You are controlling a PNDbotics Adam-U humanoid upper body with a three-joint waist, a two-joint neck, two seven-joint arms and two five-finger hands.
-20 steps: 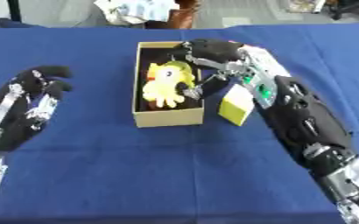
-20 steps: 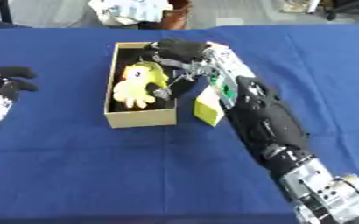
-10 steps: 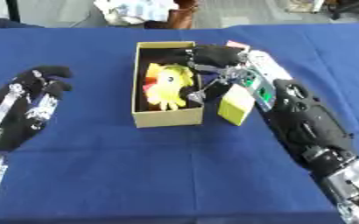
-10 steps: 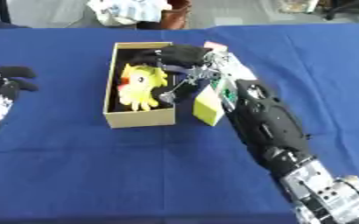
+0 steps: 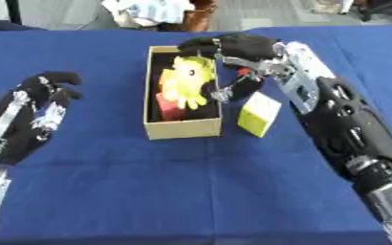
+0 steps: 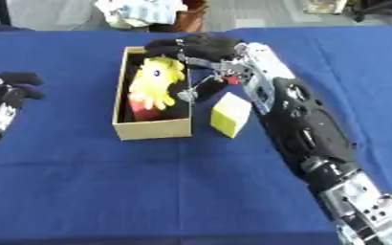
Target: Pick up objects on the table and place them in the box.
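A yellow plush toy (image 5: 186,80) lies tilted in the open cardboard box (image 5: 181,128), on top of a red thing (image 5: 169,106). My right hand (image 5: 243,48) hovers over the box's far right corner. Its fingers (image 6: 176,45) arch over the toy's top, its thumb hangs by the right wall, and it stands open around the toy without closing on it. A yellow block (image 5: 258,114) stands on the blue cloth just right of the box, below that hand. My left hand (image 5: 34,111) rests open at the left, fingers level.
A blue cloth (image 5: 199,191) covers the table. A heap of white and light blue stuff (image 5: 149,10) and a brown thing (image 5: 199,14) lie beyond the far edge. My right forearm (image 5: 342,129) crosses the table's right side.
My right hand has drawn back a little toward the box's far edge, fingers spreading. The yellow toy has stayed in the box. The left hand has not moved.
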